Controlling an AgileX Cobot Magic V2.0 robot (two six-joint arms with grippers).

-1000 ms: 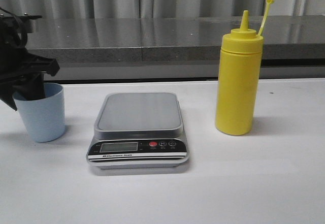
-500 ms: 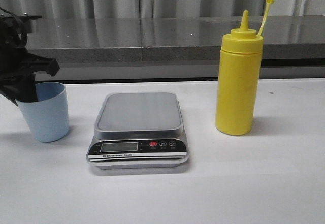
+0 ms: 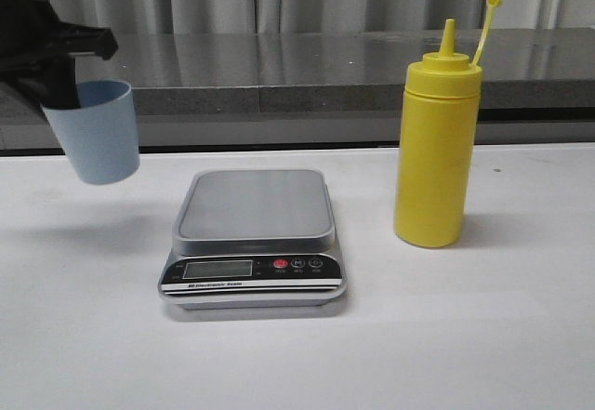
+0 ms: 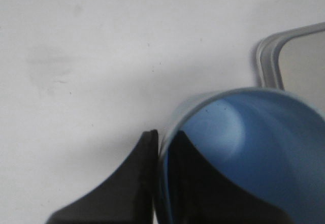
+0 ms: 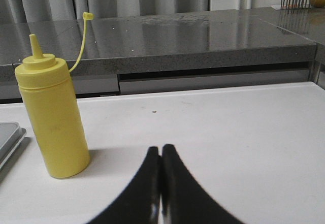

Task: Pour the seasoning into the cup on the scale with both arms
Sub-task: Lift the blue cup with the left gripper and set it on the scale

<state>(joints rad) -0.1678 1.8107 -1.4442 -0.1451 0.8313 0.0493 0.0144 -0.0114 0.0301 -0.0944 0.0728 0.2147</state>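
The pale blue cup (image 3: 94, 133) hangs tilted above the table, left of the silver scale (image 3: 254, 236); the yellow seasoning (image 3: 435, 140) stands upright right.

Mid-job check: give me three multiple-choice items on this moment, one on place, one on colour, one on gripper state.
1. Where is the pale blue plastic cup?
A. On the scale platform
B. Held above the table, left of the flat silver-grey scale
C. Beside the bottle

2. What colour is the tall plastic squeeze bottle?
A. Red
B. Yellow
C. Green

3. How is the right gripper?
A. Shut, empty
B. Gripping the bottle
C. Wide open

Key: B, the left gripper pinches its rim; B, plainly yellow; A, its fingers meet, clear of the bottle.
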